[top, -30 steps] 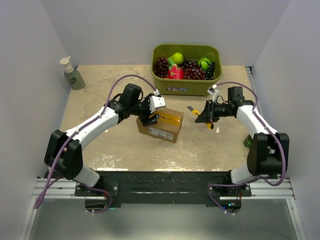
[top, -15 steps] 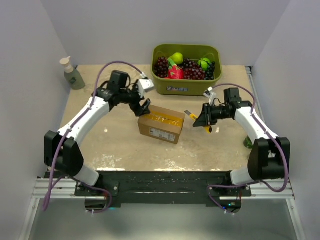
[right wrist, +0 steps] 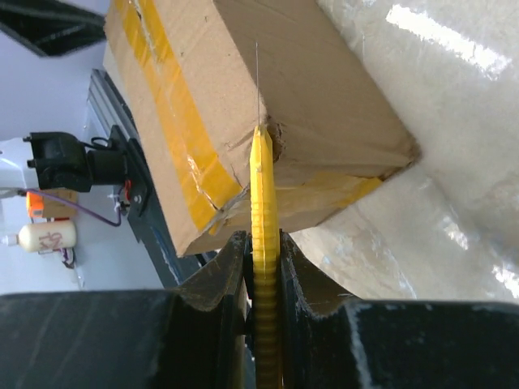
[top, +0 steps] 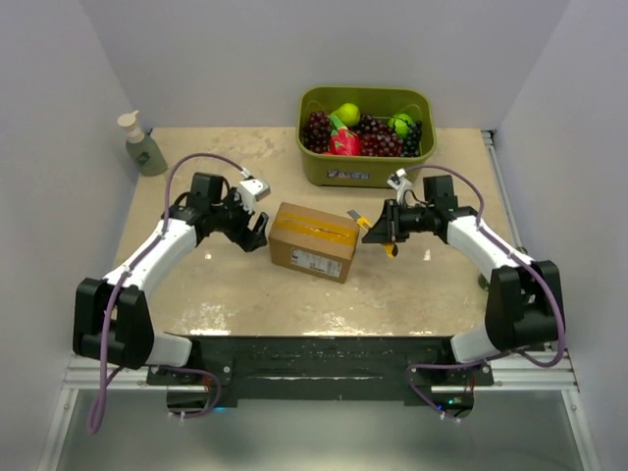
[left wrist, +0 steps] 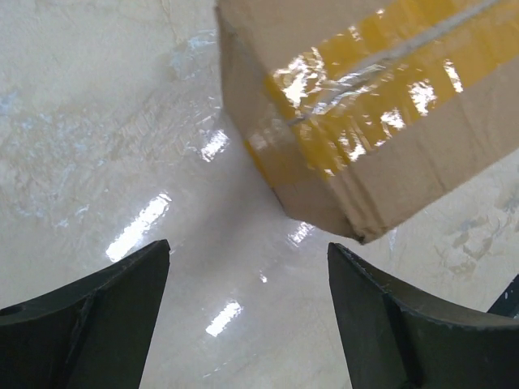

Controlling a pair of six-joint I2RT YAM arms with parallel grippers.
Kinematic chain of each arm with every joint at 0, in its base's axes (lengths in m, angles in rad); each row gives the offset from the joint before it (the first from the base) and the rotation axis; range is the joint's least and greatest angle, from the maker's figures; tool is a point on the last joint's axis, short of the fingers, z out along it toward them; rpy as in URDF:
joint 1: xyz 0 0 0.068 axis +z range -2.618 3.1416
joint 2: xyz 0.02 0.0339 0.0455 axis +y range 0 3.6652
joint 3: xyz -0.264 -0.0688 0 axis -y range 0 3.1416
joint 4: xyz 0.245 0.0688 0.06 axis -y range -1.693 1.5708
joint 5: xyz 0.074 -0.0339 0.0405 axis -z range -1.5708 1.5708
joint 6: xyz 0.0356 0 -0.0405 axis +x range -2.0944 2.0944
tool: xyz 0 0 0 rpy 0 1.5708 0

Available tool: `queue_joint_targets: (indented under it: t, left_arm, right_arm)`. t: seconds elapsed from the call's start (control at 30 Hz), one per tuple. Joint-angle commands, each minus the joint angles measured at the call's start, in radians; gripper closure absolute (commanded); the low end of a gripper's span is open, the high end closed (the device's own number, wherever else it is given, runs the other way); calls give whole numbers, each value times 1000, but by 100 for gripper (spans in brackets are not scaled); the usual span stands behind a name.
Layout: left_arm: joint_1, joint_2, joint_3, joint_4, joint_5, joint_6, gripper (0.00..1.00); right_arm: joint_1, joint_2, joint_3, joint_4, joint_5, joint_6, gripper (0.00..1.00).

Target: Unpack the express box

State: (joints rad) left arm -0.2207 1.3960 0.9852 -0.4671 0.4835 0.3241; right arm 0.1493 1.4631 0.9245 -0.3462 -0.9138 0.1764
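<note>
The small brown cardboard express box (top: 312, 242) with yellow tape along its top seam lies flat and closed on the beige stone-look tabletop (top: 196, 285). Just left of the box, the left gripper (top: 257, 229) hangs with its black fingers (left wrist: 105, 324) spread wide, holding nothing and clear of the carton. At the box's right end, the right gripper (top: 381, 228) is clamped on a slim yellow utility knife (right wrist: 262, 186) whose tip is just off the carton's upper edge. Behind the box stands a green plastic bin (top: 365, 173) of fruit

Table (top: 196, 285) with express box (top: 314, 240), bin (top: 365, 176), bottle (top: 143, 148)
</note>
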Motion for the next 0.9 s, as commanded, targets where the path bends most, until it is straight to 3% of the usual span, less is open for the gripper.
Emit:
queue_joint_targets:
  t: [0.0,0.3,0.5,0.6,0.67,0.77,0.87]
  left_arm:
    - [-14,-64,-52,68,64,-10,16]
    - [-83,-114,-69,19,121,27,15]
    - [-83,-172,-42,-119,116,101,15]
    - [-80,-167,38,-139,79,148,14]
    - [-83,-137,150,-189,128,225,12]
    - [-139,-60,282,-231,155,303,5]
    - [-221,32,374,-249,107,334,5]
  right_arm:
    - [55,61,86,113,27,66,100]
    - [118,163,172,283,95,139,100]
    - [131,235,243,380,121,172,100]
    - [130,255,327,319,119,135,100]
    - [130,209,341,270,133,101,100]
    - [125,88,271,236,161,52,100]
    - [107,17,214,193,159,12,100]
